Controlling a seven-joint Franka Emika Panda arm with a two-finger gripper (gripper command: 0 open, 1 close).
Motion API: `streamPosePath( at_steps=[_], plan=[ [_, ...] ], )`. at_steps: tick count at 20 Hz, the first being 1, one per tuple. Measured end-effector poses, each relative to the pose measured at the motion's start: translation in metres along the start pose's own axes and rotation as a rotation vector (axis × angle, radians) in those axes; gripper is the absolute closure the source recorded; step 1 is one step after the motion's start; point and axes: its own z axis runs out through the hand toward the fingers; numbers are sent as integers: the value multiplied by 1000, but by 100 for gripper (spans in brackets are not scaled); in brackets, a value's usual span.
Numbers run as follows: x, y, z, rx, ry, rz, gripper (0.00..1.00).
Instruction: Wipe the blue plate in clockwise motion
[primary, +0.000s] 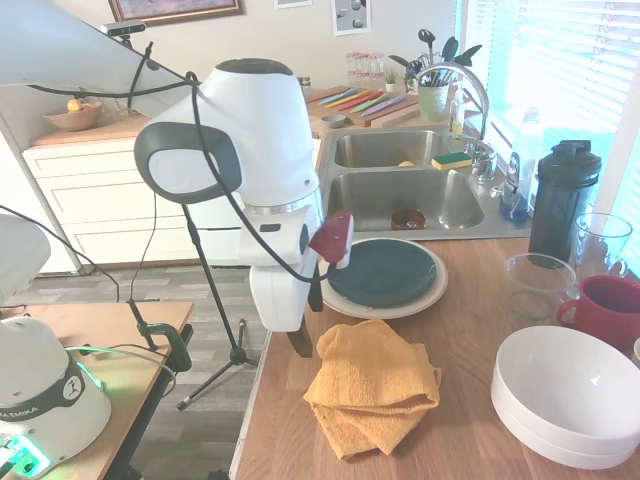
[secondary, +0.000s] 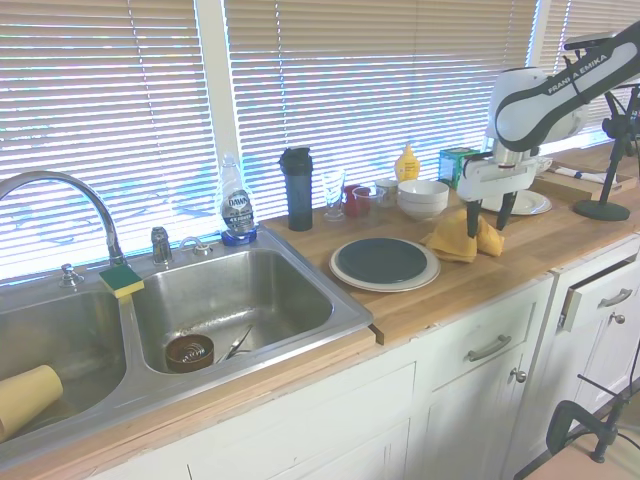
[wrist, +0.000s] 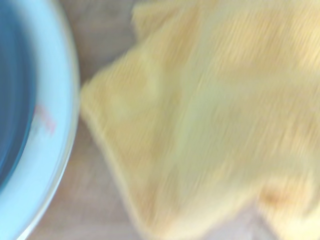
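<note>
My arm (secondary: 560, 85) read "FRANKA EMIKA"; the dish soap bottle (secondary: 236, 205) beside the sink (secondary: 230, 300) said "Dawn".

1. First exterior view: close behind the arm, looking along the counter (primary: 470, 420) toward the sink (primary: 405, 200).
2. Second exterior view: from the sink (secondary: 230, 300) end, facing back, farther off.
3. Wrist view: straight down, very close and blurred, on the cloth (wrist: 210, 115) and plate (wrist: 15, 100), which all three views share.

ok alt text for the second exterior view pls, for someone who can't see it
A white robot arm's gripper hangs open over a folded yellow cloth on a wooden counter. Beside the cloth, the blue plate sits on a larger cream plate. A steel double sink lies further along, under windows with blinds.
</note>
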Motion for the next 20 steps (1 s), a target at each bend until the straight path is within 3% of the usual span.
streamPosePath(
  at_steps=[10,20],
  plan=[
    [55,-23,-25,12,-8,60,0],
    [68,-56,45,-73,-95,42,0]
  ],
)
